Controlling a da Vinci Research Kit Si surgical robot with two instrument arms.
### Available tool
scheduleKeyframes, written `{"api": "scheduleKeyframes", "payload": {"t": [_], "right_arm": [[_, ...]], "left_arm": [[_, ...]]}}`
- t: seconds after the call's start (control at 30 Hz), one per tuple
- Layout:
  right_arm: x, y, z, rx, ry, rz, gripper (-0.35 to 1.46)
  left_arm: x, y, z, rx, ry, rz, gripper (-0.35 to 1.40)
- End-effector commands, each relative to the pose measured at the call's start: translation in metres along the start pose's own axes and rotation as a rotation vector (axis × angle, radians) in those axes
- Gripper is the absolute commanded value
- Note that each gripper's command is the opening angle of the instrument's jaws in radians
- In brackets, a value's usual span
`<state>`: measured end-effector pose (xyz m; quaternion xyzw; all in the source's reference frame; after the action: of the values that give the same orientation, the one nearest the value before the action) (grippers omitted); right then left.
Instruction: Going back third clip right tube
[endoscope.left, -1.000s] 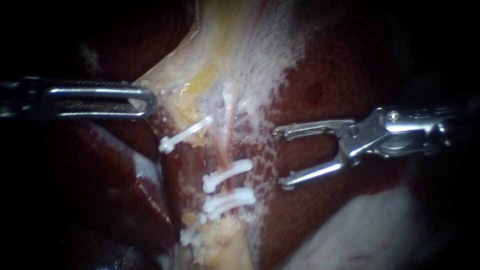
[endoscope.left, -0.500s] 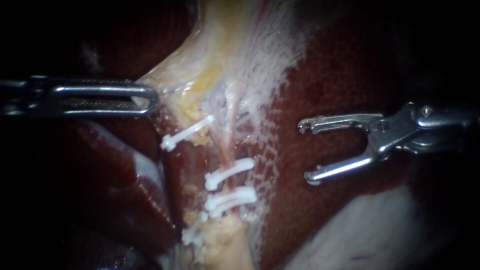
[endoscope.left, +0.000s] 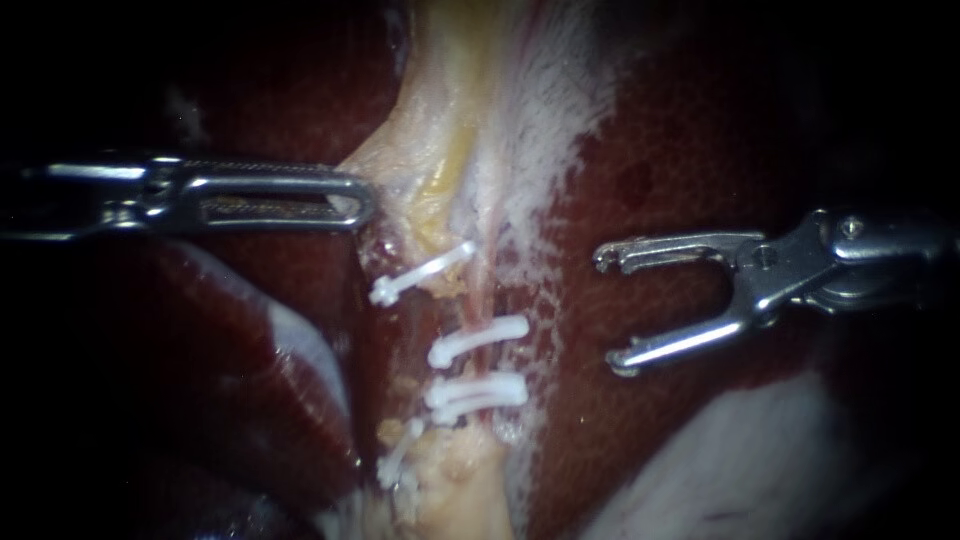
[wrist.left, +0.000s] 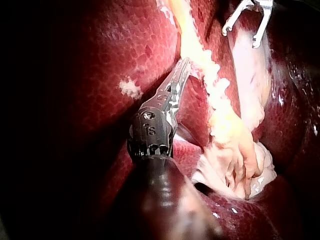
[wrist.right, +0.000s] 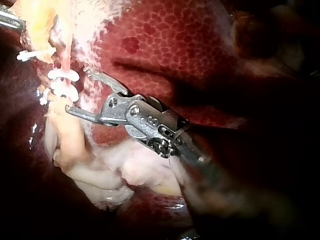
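Hovering over the liver (endoscope.left: 640, 180), our right instrument (endoscope.left: 606, 310) has its jaws spread wide with nothing in them. Near its tips, but not touching, white clips (endoscope.left: 478, 340) sit across the thin pink right tube (endoscope.left: 483, 295), one under the other. One more clip (endoscope.left: 420, 272) lies slanted a bit higher and to the left. Past it, our left instrument (endoscope.left: 362, 203) has its jaws pressed together, pinching the edge of the pale tissue (endoscope.left: 440, 120) that runs up from the clips. We see dark red liver on both sides of that strip
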<state>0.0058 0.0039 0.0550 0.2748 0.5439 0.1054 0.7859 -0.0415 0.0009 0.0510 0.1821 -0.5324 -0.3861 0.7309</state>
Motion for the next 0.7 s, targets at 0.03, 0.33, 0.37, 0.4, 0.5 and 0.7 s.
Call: {"api": "scheduleKeyframes", "payload": {"t": [0.03,0.33,0.37,0.4,0.5,0.7], "right_arm": [[0.0000,0.0000,0.0000,0.000,0.000,0.000,0.60],[0.0001,0.0000,0.0001,-0.001,0.000,0.000,0.60],[0.0001,0.0000,0.0001,-0.001,0.000,0.000,0.60],[0.0001,0.0000,0.0001,-0.001,0.000,0.000,0.60],[0.0001,-0.0001,0.0001,-0.001,0.000,0.000,0.60],[0.0002,-0.0002,0.0001,0.008,0.000,0.000,0.60]], "left_arm": [[0.0000,0.0000,0.0001,0.000,0.001,0.001,-0.35],[0.0000,-0.0001,0.0002,0.002,0.001,0.000,-0.35],[0.0000,-0.0001,0.0002,0.002,0.001,0.000,-0.35],[0.0000,-0.0001,0.0002,0.002,0.001,0.000,-0.35],[0.0000,-0.0002,0.0002,0.002,0.001,0.000,-0.35],[-0.0001,-0.0002,0.0002,0.002,0.001,0.000,-0.35]]}}
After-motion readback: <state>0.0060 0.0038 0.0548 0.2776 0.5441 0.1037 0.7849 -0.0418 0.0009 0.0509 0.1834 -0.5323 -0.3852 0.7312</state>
